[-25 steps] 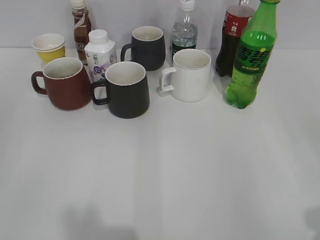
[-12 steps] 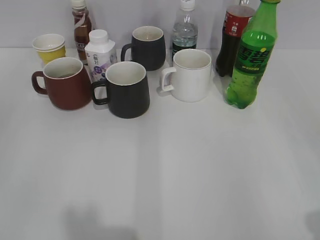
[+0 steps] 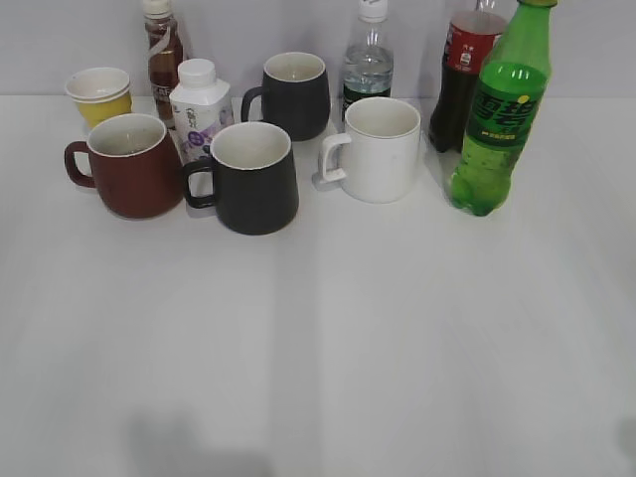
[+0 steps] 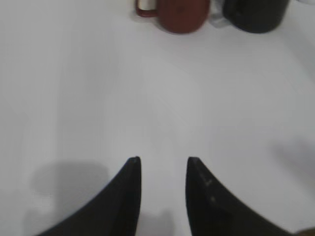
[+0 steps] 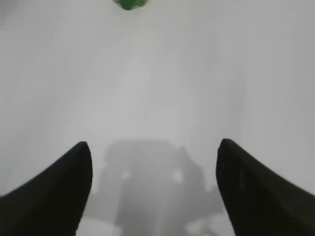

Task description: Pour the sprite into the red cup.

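The sprite, a tall green bottle with a green label and cap, stands upright at the back right of the white table. Its base shows at the top of the right wrist view. The red cup, a dark red-brown mug with a cream inside, stands at the back left with its handle to the left. It also shows at the top of the left wrist view. My left gripper is open and empty above bare table. My right gripper is wide open and empty, well short of the sprite. Neither gripper shows in the exterior view.
A black mug stands right of the red cup, with a white carton behind them. Another black mug, a white mug, a water bottle, a cola bottle, a brown bottle and a yellow paper cup line the back.
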`<state>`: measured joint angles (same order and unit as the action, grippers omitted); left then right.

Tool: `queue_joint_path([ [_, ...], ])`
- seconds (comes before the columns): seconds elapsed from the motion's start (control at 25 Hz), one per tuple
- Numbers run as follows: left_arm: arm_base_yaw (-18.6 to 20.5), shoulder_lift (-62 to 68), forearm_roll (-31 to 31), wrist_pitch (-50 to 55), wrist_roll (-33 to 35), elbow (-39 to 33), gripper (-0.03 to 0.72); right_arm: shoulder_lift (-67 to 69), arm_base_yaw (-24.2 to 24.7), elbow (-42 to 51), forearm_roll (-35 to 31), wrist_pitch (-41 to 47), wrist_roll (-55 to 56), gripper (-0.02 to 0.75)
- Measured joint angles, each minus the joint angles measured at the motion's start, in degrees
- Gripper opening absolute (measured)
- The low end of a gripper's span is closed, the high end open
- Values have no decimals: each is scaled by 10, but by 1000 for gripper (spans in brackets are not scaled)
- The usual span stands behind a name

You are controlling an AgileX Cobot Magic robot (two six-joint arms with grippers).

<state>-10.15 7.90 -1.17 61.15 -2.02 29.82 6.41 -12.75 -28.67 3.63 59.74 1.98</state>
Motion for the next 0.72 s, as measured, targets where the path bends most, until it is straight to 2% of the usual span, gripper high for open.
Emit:
queue_joint_path([
  [0.12,45,-30,0,0,0,0,242,-26,56,0,0,0,0,588],
  [0.28,85,-78,0,0,0,-1,242,-67,93,0,1,-1,-1,587],
  [0.72,89,-84,0,0,0,-1,241,-69,98,1,1,-1,-1,587],
])
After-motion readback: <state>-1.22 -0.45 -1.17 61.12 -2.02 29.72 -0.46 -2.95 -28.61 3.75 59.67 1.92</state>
